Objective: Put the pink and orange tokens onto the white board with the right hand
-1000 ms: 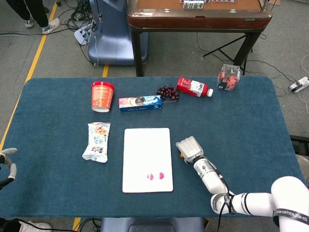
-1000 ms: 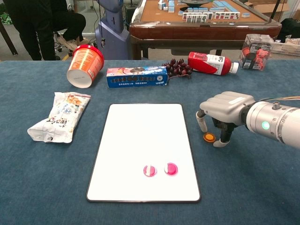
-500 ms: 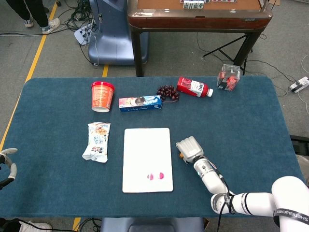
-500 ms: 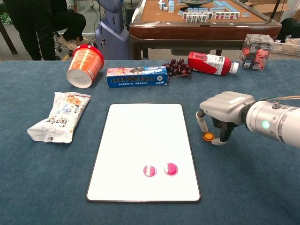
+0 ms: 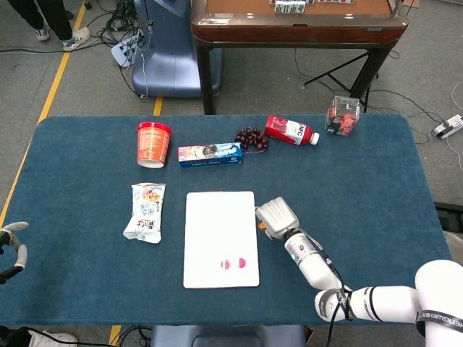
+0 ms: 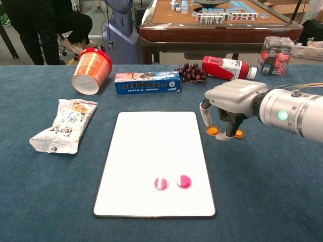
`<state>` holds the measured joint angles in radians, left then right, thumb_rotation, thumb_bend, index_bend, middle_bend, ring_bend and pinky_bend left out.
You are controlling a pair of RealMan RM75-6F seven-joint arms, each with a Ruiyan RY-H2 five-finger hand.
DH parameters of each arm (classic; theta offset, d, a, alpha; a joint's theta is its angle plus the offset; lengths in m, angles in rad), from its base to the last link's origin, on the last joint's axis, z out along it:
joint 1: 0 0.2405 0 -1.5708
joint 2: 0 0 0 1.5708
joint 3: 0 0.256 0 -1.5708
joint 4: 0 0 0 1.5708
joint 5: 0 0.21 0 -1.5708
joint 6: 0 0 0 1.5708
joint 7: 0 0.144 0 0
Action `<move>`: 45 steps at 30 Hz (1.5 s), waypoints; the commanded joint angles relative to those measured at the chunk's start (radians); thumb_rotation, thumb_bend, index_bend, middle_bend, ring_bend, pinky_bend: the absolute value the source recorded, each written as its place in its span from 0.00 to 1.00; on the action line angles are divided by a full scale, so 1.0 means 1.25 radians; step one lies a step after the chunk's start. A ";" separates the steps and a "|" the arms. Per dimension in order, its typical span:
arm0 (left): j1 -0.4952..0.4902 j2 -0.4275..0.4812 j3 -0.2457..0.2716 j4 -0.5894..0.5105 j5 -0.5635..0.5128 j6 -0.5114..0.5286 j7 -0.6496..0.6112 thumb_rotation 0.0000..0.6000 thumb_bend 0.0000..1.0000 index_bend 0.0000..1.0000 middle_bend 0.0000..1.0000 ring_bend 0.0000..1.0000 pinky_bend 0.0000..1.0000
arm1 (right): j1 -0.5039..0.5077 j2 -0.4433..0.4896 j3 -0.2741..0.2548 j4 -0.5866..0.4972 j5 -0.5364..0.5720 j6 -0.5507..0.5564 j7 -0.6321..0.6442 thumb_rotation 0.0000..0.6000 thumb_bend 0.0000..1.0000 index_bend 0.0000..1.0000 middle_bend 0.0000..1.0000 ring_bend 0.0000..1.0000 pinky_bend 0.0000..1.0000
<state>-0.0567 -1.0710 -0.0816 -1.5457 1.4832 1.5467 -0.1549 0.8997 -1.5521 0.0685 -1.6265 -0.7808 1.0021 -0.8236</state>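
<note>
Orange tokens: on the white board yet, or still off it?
Off. One orange token is in the right hand's fingers, the other on the table beside it, both past the white board's right edge; only two pink tokens lie on it.

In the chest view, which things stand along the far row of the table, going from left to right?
Orange paper cup lying on its side → blue biscuit box → bunch of dark grapes → red drink bottle with white cap → clear plastic box with red contents.

On the table [image 6: 45, 201] the white board [image 6: 151, 151] lies centrally, two tokens [image 6: 172, 182] on its near part. Right of it — the right hand [image 6: 229, 103]. Left lies a snack bag [image 6: 63, 125]; behind, a biscuit box [image 6: 147, 82].
</note>
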 commanded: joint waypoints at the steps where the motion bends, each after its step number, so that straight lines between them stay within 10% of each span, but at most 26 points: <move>1: 0.001 0.000 0.000 0.000 0.000 0.001 -0.001 1.00 0.52 0.37 0.62 0.46 0.54 | 0.021 -0.015 0.016 -0.002 0.012 0.005 -0.023 1.00 0.26 0.48 1.00 1.00 1.00; 24: 0.005 0.009 -0.001 0.005 0.000 0.005 -0.033 1.00 0.52 0.37 0.62 0.46 0.54 | 0.096 -0.167 0.063 0.162 0.072 -0.034 -0.021 1.00 0.11 0.39 1.00 1.00 1.00; 45: 0.000 0.002 0.000 0.001 0.001 0.000 -0.010 1.00 0.52 0.37 0.62 0.46 0.54 | 0.029 -0.017 0.025 0.076 0.063 0.018 0.005 1.00 0.15 0.37 1.00 1.00 1.00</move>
<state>-0.0561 -1.0670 -0.0824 -1.5436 1.4842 1.5473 -0.1694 0.9435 -1.5806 0.1046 -1.5279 -0.7038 1.0226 -0.8244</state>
